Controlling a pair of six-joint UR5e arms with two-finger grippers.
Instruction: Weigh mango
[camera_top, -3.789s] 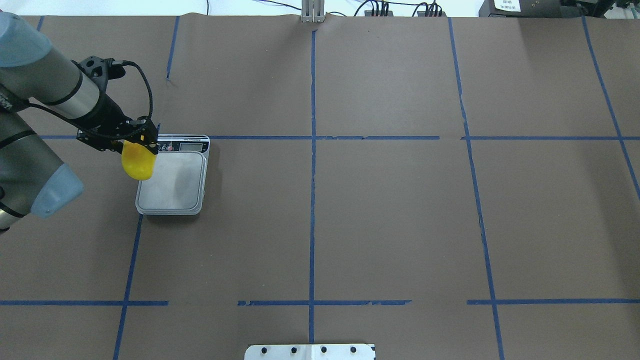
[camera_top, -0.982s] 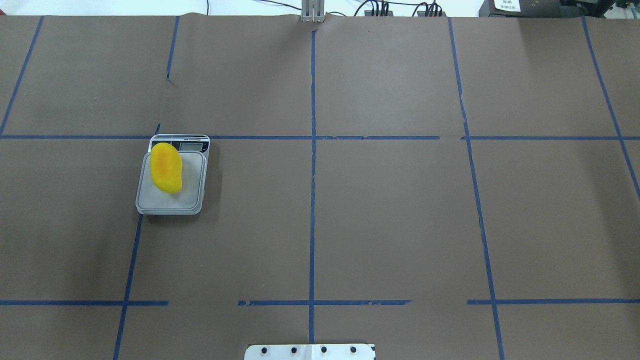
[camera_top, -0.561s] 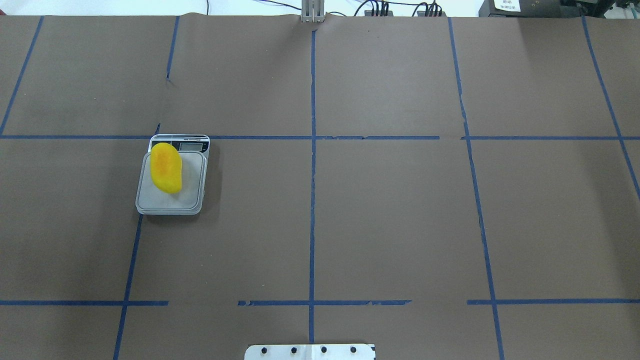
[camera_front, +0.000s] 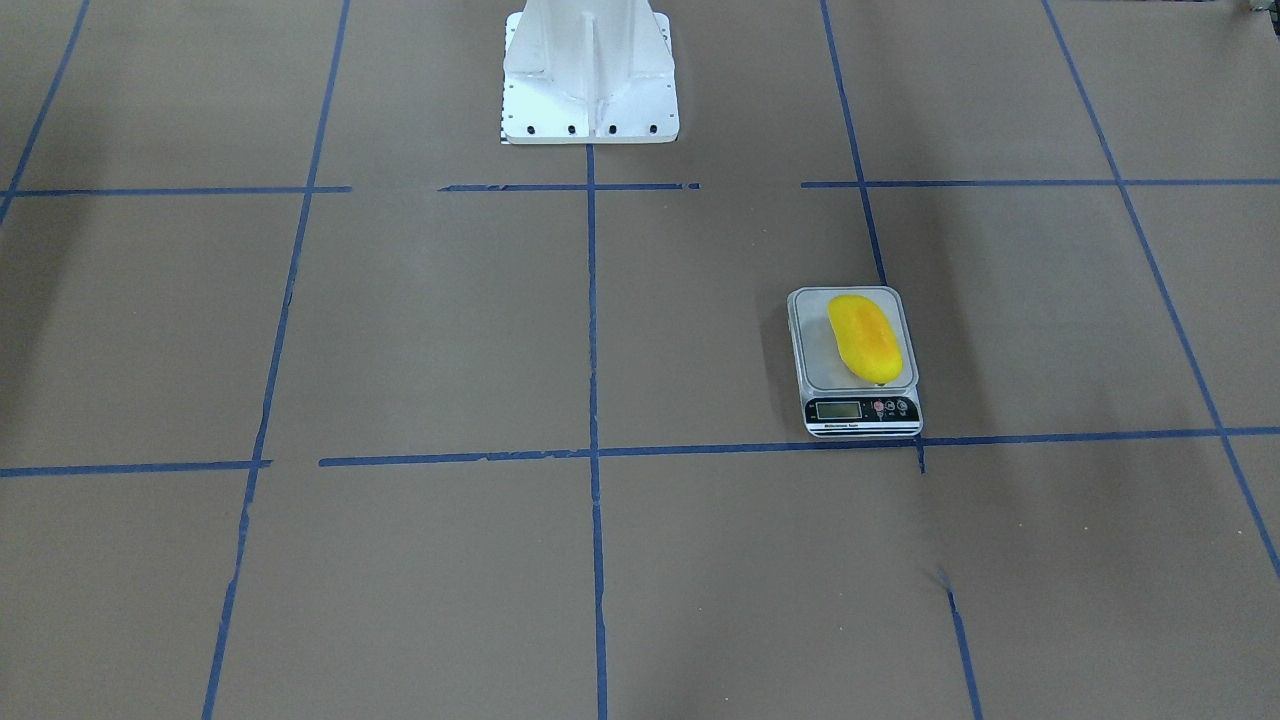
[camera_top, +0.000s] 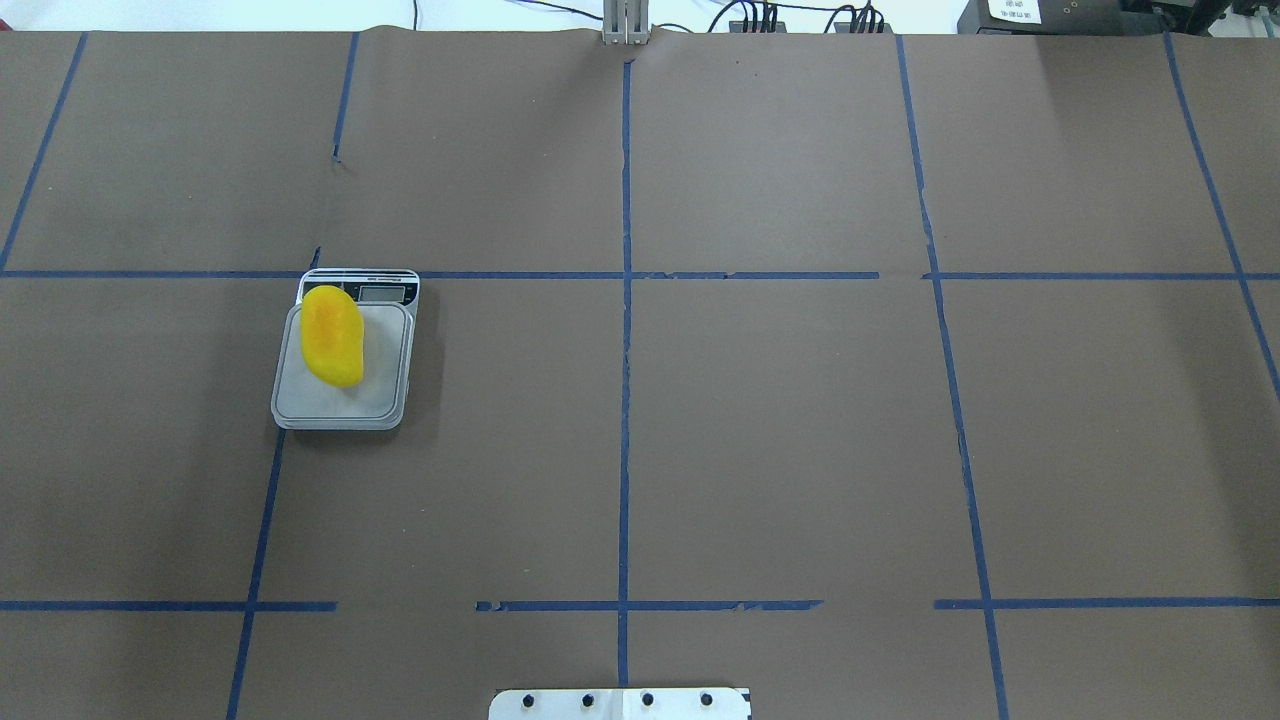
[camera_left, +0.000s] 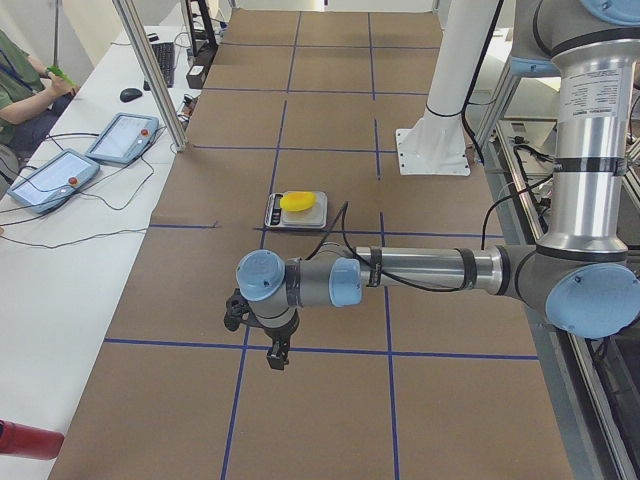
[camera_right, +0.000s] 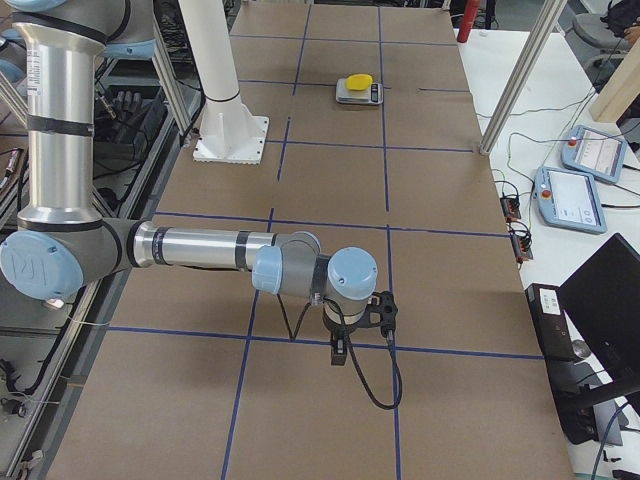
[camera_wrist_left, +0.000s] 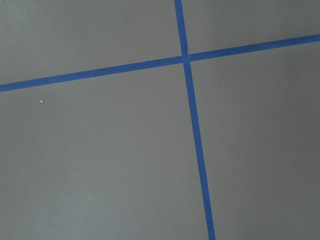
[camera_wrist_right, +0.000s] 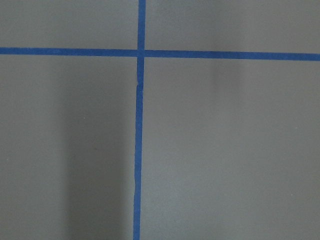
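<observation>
The yellow mango (camera_top: 332, 335) lies on the grey platform of the digital scale (camera_top: 378, 385), toward its left side, its far end next to the display. It also shows in the front view (camera_front: 865, 338) on the scale (camera_front: 822, 368). Nothing touches it. My left gripper (camera_left: 278, 355) hangs over bare table well short of the scale, seen only in the left side view; I cannot tell its state. My right gripper (camera_right: 340, 352) hangs over bare table at the other end, seen only in the right side view; I cannot tell its state. Both wrist views show only brown paper and blue tape.
The white robot pedestal (camera_front: 590, 70) stands at the table's middle on the robot's side. Two control tablets (camera_left: 120, 138) and cables lie on the white bench beside the table. An aluminium post (camera_left: 150, 70) stands at the table's edge.
3.8 s ago my left gripper held the mango over the scale's left edge. Now the mango lies on the platform and the arm is gone from the overhead view. Nothing moved in the last second.
</observation>
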